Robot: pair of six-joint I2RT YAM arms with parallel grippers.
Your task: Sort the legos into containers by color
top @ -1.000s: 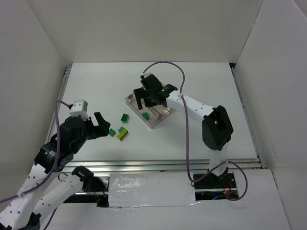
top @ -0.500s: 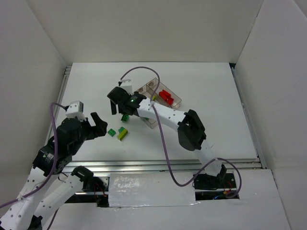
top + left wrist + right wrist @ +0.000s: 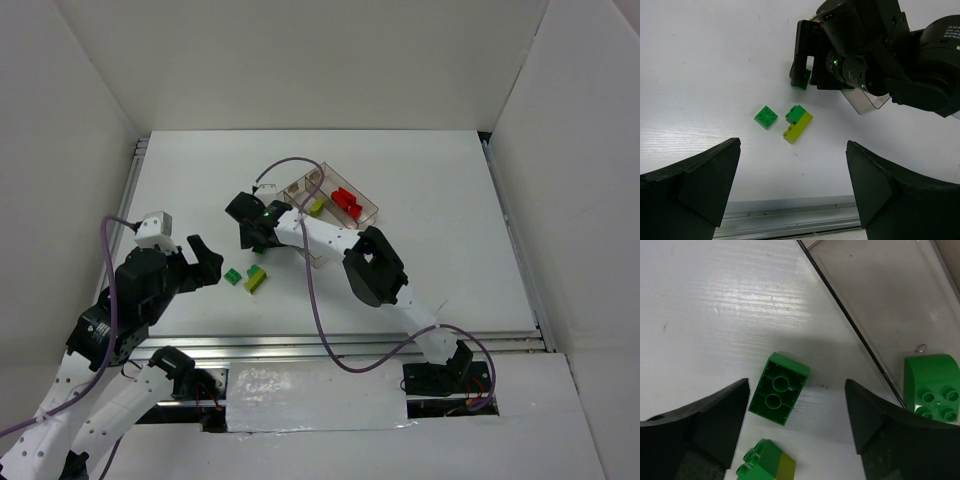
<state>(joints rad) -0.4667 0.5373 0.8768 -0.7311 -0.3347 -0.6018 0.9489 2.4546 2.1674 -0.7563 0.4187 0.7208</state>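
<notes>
One dark green brick (image 3: 778,388), hollow side up just beside the tray (image 3: 875,300): likely light, rigid, slick; my right fingers (image 3: 700,425), wide astride it, should pinch its long sides.

We note a white table (image 3: 440,180) enclosed by plain white walls (image 3: 300,60), with metal rails (image 3: 500,344) along its near edge.

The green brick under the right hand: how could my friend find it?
Find the clear tray. Just left of it in the top view is the right hand, with the green brick on the table between its fingers. Unlike the flat green square and the green-yellow piece nearby, it lies upside down, hollow side up.
</notes>
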